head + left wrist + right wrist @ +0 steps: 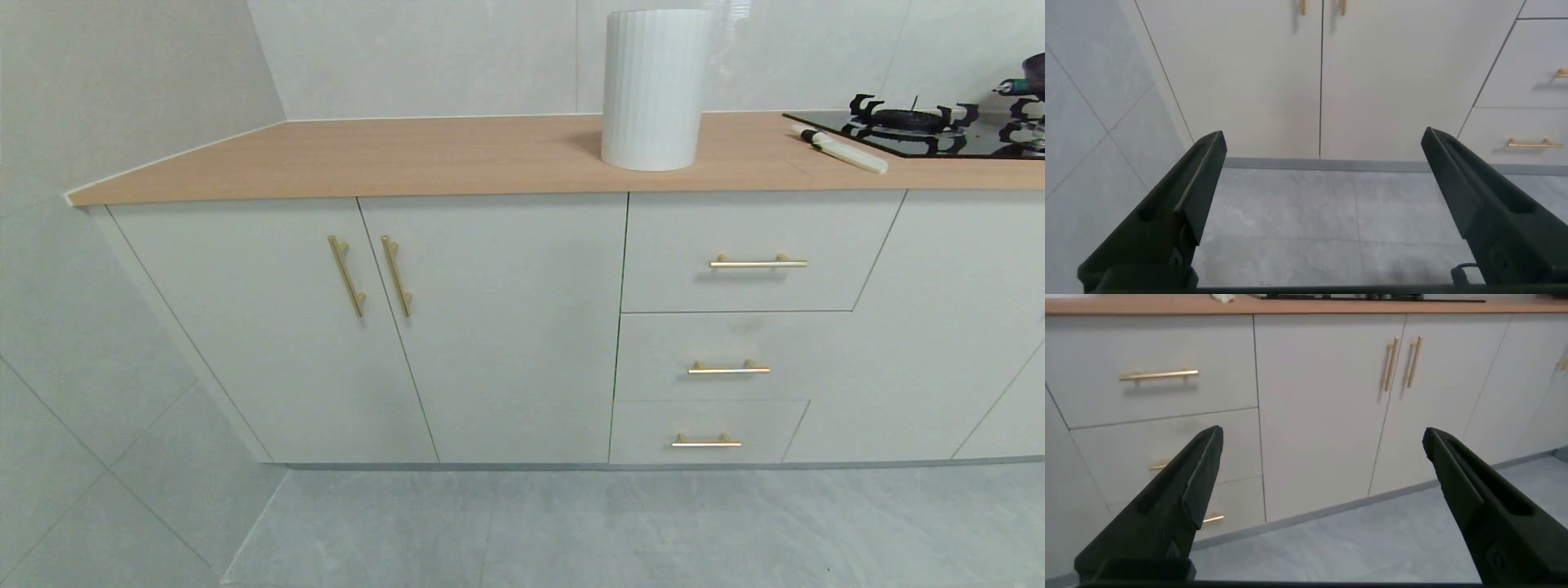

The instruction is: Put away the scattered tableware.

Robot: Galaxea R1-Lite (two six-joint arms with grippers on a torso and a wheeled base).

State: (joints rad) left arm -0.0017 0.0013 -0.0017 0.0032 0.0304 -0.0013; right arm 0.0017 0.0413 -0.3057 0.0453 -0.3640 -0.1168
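The wood-grain countertop (408,155) carries a white ribbed cylindrical container (653,90). Right of the container, a cream, black-tipped utensil (841,149) of unclear type lies at the edge of a black gas hob (922,131), itself partly cut off. The left gripper (1323,204) and right gripper (1323,498) are spread wide, grasping nothing.

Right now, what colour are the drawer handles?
Gold, brass-like; the top drawer handle shows best in the head view.
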